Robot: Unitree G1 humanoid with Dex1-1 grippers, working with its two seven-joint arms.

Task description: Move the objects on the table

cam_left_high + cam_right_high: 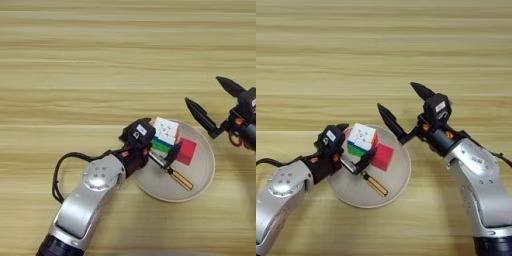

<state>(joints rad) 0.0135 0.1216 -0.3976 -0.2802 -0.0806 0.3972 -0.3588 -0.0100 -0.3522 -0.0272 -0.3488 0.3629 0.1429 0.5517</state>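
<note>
Counter point(100, 60): light wood w/ grain stripes, fills the frame; whole upper half bare, also lower right and far left, so plenty of room there.
Plate point(202, 175): 1, round, beige, lower centre-right in left eye view, lower centre in right eye view. Rim well apart from every frame edge.
Puzzle cube point(166, 131): 1, white top face, green + red sides showing. Sits at plate's upper-left part, tilted a bit.
Red block point(186, 151): 1, red, cube-shaped, just right of cube, on plate.
Tool point(179, 179): 1, thin, brown/yellow handle, dark metal tip, lies diagonally on plate below cube. Can't tell what kind.
Left claw point(358, 150): at plate's left rim, fingers either side of cube's lower-left part, wide open; one finger point(367, 159) below the cube, other along its upper left. Arm comes in from lower left corner.
Right claw point(401, 107): above plate's upper-right rim, over bare counter, 2 black pointed fingers point(390, 121) spread wide, gripping nothing. Arm enters from lower right corner in right eye view.
Gap: both claws near each other, cube between them; right claw not touching cube.
</note>
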